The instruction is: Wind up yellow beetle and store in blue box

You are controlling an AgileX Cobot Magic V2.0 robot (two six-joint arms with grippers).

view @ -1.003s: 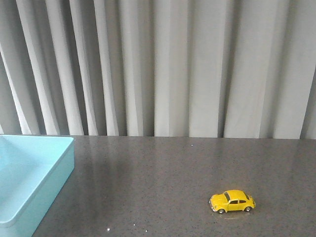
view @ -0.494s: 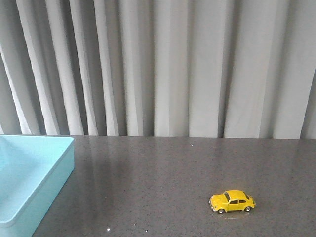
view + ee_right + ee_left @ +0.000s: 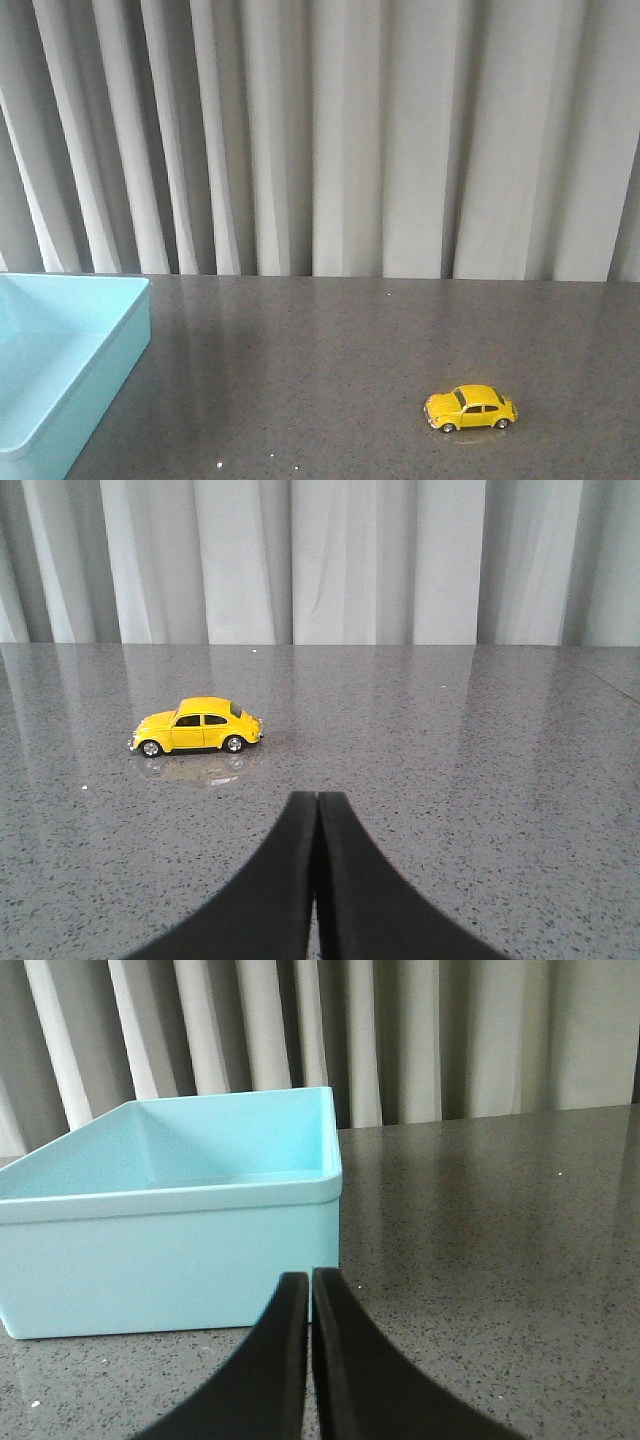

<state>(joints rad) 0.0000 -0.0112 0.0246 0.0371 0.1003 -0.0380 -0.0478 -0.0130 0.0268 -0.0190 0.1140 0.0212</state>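
Yellow beetle point(image 3: 196, 726) stands untouched on the counter point(image 3: 330, 350); from the jaws outward, we see our right gripper point(image 3: 317, 802) pressed together on nothing, the car well ahead of it. Our left gripper point(image 3: 310, 1280), likewise closed and empty, sits near the blue box point(image 3: 170, 1260). We judge the reach not begun: next, the right jaws must part and approach the car.
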